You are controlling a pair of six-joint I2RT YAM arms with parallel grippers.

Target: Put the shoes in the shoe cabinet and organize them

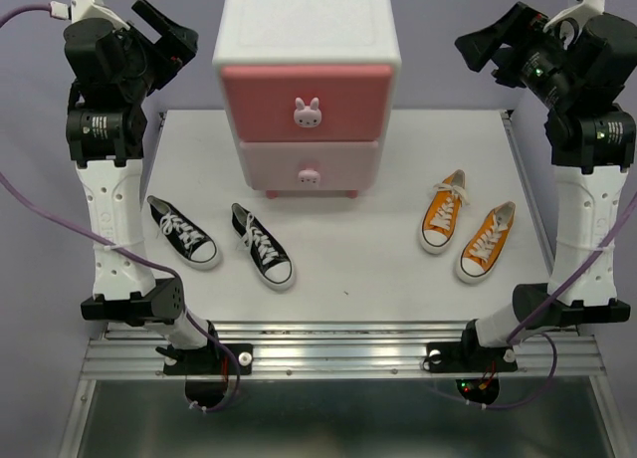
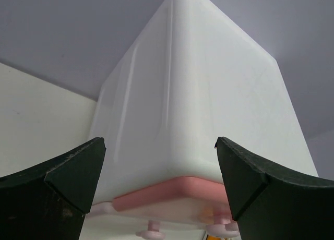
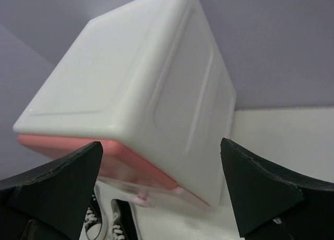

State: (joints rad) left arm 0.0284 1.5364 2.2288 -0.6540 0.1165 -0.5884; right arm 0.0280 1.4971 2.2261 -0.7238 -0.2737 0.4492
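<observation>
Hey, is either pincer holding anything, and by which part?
Nothing is held. Both the left pincer and right pincer are open, facing the shoe cabinet.

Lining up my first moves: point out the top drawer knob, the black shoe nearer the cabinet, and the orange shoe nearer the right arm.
top drawer knob (image 1: pixel 308 112), top external view, on the bunny's face.
black shoe (image 1: pixel 262 243), top external view, on its laces.
orange shoe (image 1: pixel 486 241), top external view, on its laces.

White table (image 1: pixel 358 279), shoe cabinet (image 1: pixel 307 40) at back, black sneakers (image 1: pixel 262 244) left, orange sneakers (image 1: pixel 443 211) right
</observation>
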